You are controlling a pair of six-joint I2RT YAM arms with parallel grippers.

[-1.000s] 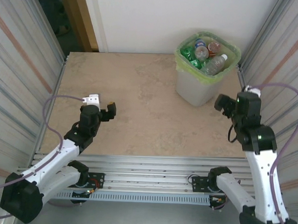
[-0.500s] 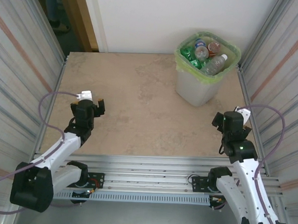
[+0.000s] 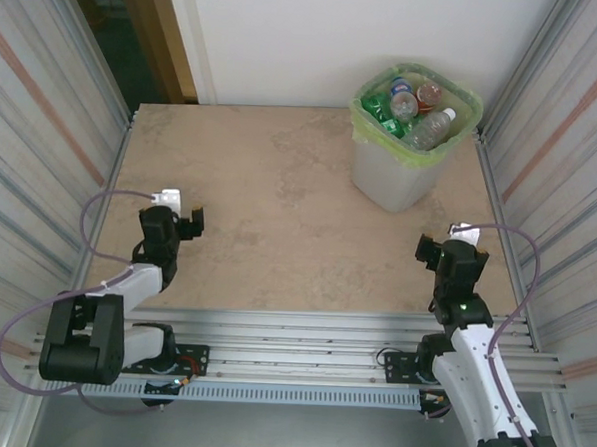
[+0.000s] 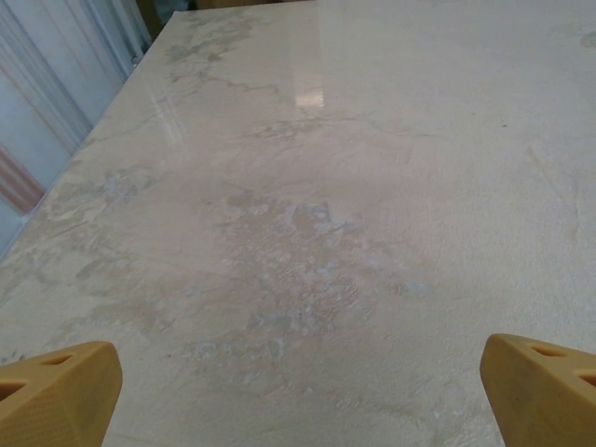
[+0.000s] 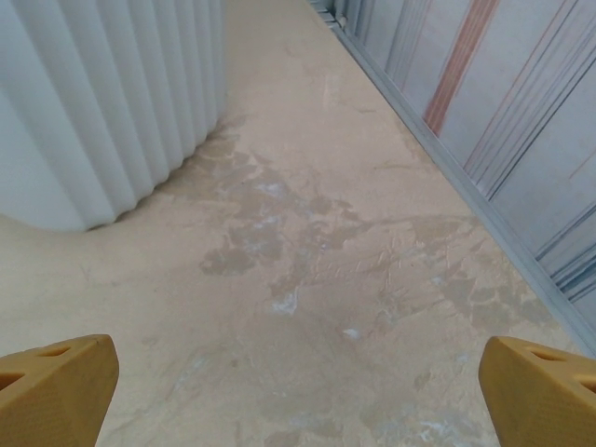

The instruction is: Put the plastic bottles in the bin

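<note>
Several bottles [image 3: 415, 107] are heaped in the bin [image 3: 381, 183], far right on the worktop [image 3: 271, 172]. The left claw [image 4: 298, 391] and right claw [image 5: 298, 391] are spread, empty. Bottles are judged light, slippery, crushable: best gripped mid-body.

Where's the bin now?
In the top view, the bin stands in the table's far right corner, bottles inside; the right wrist view has its ribbed wall at left.

The top camera looks down on the table [image 3: 281, 183] from behind; both wrist cameras skim it closely.
</note>
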